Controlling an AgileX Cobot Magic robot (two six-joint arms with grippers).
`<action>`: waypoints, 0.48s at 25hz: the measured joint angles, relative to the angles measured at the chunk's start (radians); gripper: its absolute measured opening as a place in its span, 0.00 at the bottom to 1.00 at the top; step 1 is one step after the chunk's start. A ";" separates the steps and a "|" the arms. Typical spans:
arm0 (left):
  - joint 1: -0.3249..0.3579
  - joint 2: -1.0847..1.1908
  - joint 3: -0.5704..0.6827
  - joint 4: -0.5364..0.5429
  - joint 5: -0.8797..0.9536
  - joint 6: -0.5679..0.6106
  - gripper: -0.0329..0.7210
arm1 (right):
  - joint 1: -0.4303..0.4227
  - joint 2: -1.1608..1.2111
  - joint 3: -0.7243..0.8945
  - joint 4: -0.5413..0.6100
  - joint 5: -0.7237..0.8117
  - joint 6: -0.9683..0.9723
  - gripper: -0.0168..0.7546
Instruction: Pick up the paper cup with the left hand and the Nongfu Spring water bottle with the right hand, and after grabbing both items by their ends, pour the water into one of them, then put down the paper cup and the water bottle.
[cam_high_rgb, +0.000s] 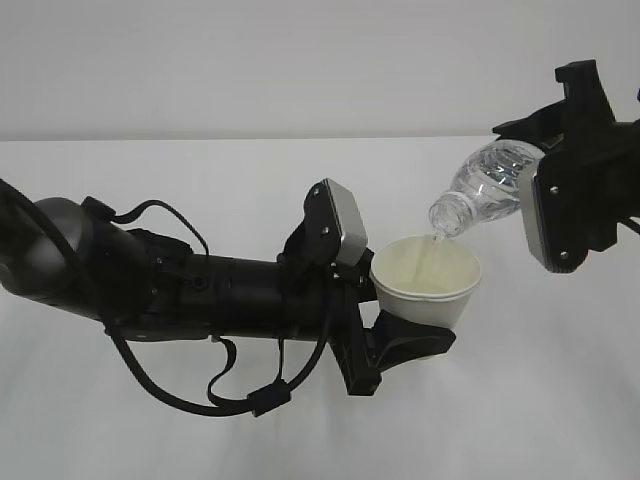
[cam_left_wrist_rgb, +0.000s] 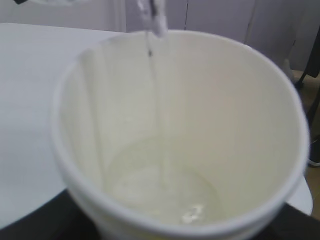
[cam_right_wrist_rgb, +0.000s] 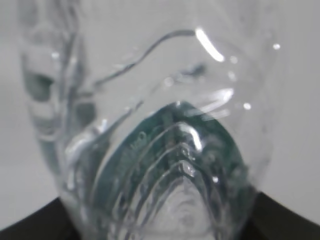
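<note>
White tabletop (cam_high_rgb: 250, 420) fills the scene below a pale wall. From the left side, the left hand (cam_high_rgb: 395, 335), a black arm trailing loose cables, holds the paper cup (cam_high_rgb: 425, 282) upright above the table, its black fingers closed around the cup's lower part; most of the fingers are in plain view. From the right edge, the right hand (cam_high_rgb: 535, 170), partly cut off by the frame, grips the Nongfu Spring water bottle (cam_high_rgb: 485, 185) by its base end, one black finger showing over the bottle's upper side. The bottle tilts neck-down, its open mouth just above the cup's rim. A thin stream of water (cam_left_wrist_rgb: 159, 115) falls into the cup, pooling shallowly at the bottom. Up close, the bottle's ribbed clear plastic is blurred, and the green label shows only as a dark smear.
</note>
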 joint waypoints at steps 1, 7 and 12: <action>0.000 0.000 0.000 0.000 0.000 0.000 0.65 | 0.000 0.000 0.000 0.000 0.000 -0.001 0.56; 0.000 0.000 0.000 0.000 0.000 -0.001 0.65 | 0.000 0.000 -0.014 -0.009 0.010 -0.001 0.56; 0.000 0.000 0.000 0.000 0.000 -0.004 0.65 | 0.000 0.000 -0.018 -0.016 0.014 -0.001 0.56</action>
